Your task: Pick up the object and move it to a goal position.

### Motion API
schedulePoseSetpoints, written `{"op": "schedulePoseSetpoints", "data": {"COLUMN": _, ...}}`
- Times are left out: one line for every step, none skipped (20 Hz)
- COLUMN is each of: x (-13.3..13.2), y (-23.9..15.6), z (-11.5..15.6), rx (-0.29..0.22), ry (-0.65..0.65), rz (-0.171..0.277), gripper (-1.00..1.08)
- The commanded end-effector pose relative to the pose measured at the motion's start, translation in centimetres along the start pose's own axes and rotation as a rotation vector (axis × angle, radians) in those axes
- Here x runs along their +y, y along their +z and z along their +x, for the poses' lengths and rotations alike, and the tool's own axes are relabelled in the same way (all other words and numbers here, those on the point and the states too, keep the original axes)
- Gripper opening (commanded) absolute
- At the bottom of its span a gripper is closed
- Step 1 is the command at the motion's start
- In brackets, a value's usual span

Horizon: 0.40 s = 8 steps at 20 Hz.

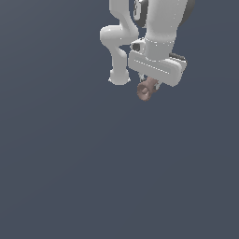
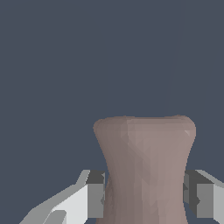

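1. One arm (image 1: 125,42) is showing in the exterior view, white and jointed, reaching down from the top edge against a flat dark blue-grey ground (image 1: 70,163).
2. One gripper (image 1: 148,87) is hanging at its end, a broad white block with dark trim, sitting toward the exterior view's right of the arm's bent links.
3. One object (image 1: 144,89) is poking out just beneath that block: small, reddish-brown, stubby, with a paler rounded end facing the camera (it is far smaller than the gripper body above it).
4. The wrist view is giving us the close look: the object (image 2: 146,166) is filling the middle of the picture, waisted like a spool, flaring wider at its far end.
5. Two fingers are flanking it, one on each side, a white one with a dark grey pad (image 2: 95,194) on one flank and a grey one (image 2: 199,194) on the other.
6. Both pads are sitting right against the object's narrow waist, so the fingers are looking closed around it, holding it at a middling spread rather than wide.
7. The object is up between the fingertips (image 2: 144,197), under the gripper; whether it is touching the ground I cannot tell, since the plain backdrop is giving no shadow or edge to judge by.
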<state>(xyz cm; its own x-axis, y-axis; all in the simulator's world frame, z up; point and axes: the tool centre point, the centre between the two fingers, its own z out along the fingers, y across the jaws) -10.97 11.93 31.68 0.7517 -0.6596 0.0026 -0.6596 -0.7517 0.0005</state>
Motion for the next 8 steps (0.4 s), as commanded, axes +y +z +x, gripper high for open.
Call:
{"op": "schedulePoseSetpoints", "data": {"x": -0.4, "y": -1.1, "z": -0.7, "rx": -0.001, "ry": 0.001, "rz": -0.001, "gripper": -1.0}}
{"op": "schedulePoseSetpoints", "data": {"x": -0.6, "y": -1.5, "z": -0.9, "rx": -0.001, "ry": 0.001, "rz": -0.001, "gripper": -1.0}}
{"op": "schedulePoseSetpoints", "data": {"x": -0.7, "y": -1.7, "z": -1.1, "rx": -0.002, "ry": 0.001, "rz": 0.0, "gripper": -1.0}}
{"op": "schedulePoseSetpoints", "data": {"x": -0.8, "y": -2.0, "z": -1.2, "rx": -0.002, "ry": 0.001, "rz": 0.0, "gripper": -1.0}}
{"op": "schedulePoseSetpoints", "data": {"x": -0.9, "y": -2.1, "z": -1.3, "rx": -0.002, "ry": 0.001, "rz": 0.0, "gripper": -1.0}}
{"op": "schedulePoseSetpoints", "data": {"x": -1.0, "y": -2.2, "z": -1.3, "rx": -0.002, "ry": 0.0, "rz": 0.0, "gripper": -1.0}}
{"op": "schedulePoseSetpoints", "data": {"x": -1.0, "y": -2.3, "z": -1.4, "rx": -0.002, "ry": 0.0, "rz": 0.0, "gripper": -1.0}}
{"op": "schedulePoseSetpoints", "data": {"x": -1.0, "y": -2.3, "z": -1.4, "rx": -0.002, "ry": 0.0, "rz": 0.0, "gripper": -1.0}}
